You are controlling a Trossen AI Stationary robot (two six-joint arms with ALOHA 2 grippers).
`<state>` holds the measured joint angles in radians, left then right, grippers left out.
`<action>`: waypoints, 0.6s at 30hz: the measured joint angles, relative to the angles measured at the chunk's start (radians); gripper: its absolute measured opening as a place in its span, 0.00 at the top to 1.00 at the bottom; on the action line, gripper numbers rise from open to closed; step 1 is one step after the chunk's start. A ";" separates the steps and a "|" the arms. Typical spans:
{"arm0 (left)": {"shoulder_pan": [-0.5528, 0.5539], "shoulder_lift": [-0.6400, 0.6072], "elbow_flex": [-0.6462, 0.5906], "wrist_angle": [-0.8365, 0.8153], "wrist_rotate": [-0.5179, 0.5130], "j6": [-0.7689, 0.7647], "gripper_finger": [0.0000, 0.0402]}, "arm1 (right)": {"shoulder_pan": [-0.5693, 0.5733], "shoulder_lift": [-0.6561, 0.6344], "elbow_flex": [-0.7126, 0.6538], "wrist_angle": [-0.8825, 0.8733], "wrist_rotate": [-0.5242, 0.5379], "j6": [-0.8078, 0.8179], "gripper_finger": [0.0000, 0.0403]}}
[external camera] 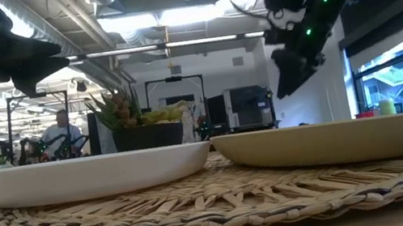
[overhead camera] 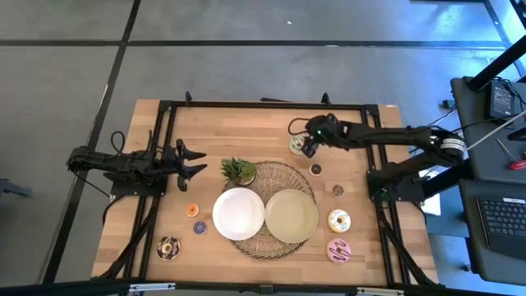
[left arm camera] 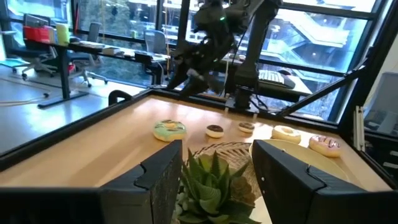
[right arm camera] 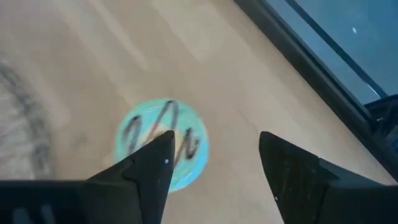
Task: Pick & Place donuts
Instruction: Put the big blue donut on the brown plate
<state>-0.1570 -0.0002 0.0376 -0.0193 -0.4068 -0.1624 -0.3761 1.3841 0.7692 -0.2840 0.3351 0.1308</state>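
Observation:
A green-frosted donut [overhead camera: 296, 145] lies flat on the wood near the table's far edge; it shows in the right wrist view [right arm camera: 163, 152] and the left wrist view [left arm camera: 169, 130]. My right gripper [overhead camera: 310, 148] hovers open above it, just to its right [right arm camera: 214, 162], touching nothing. Mini brown donuts [overhead camera: 316, 169] [overhead camera: 338, 191], a white-yellow one [overhead camera: 339, 220] and a pink one [overhead camera: 339, 251] lie on the right. Orange [overhead camera: 192, 210], purple [overhead camera: 199, 228] and chocolate [overhead camera: 168, 247] donuts lie on the left. My left gripper [overhead camera: 196, 161] waits open at the left.
A white plate [overhead camera: 238, 214] and a pale-green plate [overhead camera: 291, 216] rest on a woven round mat [overhead camera: 283, 171] at the table's middle. A small spiky plant [overhead camera: 239, 171] stands at the mat's far-left edge, just ahead of my left gripper. A black frame rims the table.

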 joint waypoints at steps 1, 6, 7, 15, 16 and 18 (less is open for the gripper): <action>0.000 0.000 0.000 0.000 0.000 -0.005 0.52 | -0.014 0.019 0.000 0.017 0.000 0.003 0.43; 0.000 0.000 0.000 0.000 0.000 -0.008 0.53 | -0.077 0.110 0.000 0.075 -0.064 0.024 0.46; 0.000 0.000 0.000 0.000 0.000 -0.008 0.53 | -0.088 0.129 0.000 0.083 -0.087 0.025 0.47; 0.000 0.000 0.000 0.000 0.000 -0.008 0.53 | -0.113 0.243 0.000 0.128 -0.169 0.034 0.47; 0.000 0.000 0.000 0.000 0.000 -0.008 0.53 | -0.113 0.254 0.000 0.131 -0.169 0.044 0.47; 0.000 0.000 0.000 0.000 0.000 -0.008 0.53 | -0.113 0.270 0.000 0.136 -0.170 0.048 0.47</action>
<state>-0.1570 -0.0002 0.0379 -0.0193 -0.4068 -0.1699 -0.4892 1.6544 0.7696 -0.1478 0.1654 0.1790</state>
